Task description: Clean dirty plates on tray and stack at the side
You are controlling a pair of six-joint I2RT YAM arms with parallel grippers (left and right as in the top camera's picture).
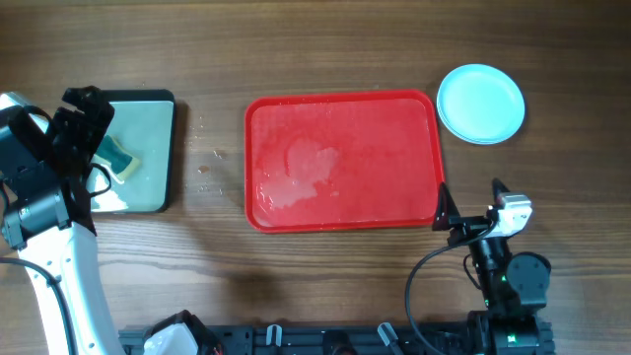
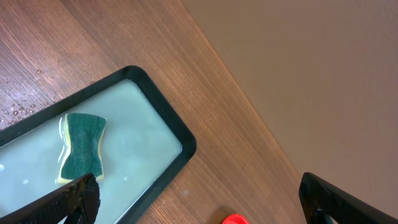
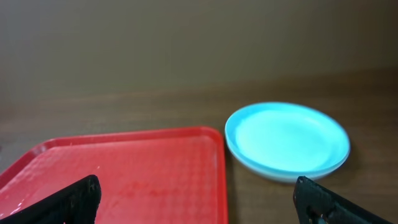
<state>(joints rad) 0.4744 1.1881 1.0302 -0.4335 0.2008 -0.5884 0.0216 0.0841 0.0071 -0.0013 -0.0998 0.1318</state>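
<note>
Count by kind, five kinds in all.
One red tray [image 1: 394, 148]; one stack of plates [image 1: 480, 103] just beside the tray's far right corner, at least two rims showing, full number hidden; one pan [image 1: 148, 168] left of the tray; one sponge [image 1: 115, 158] in it; two arms, left arm [image 1: 39, 187] and right arm [image 1: 508, 271].

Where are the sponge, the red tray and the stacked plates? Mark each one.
sponge [image 2: 82, 146], left wrist view, middle of its green face.
red tray [image 1: 385, 148], overhead view, bare floor right of centre.
stacked plates [image 3: 286, 138], right wrist view, centre of the top plate.
</note>
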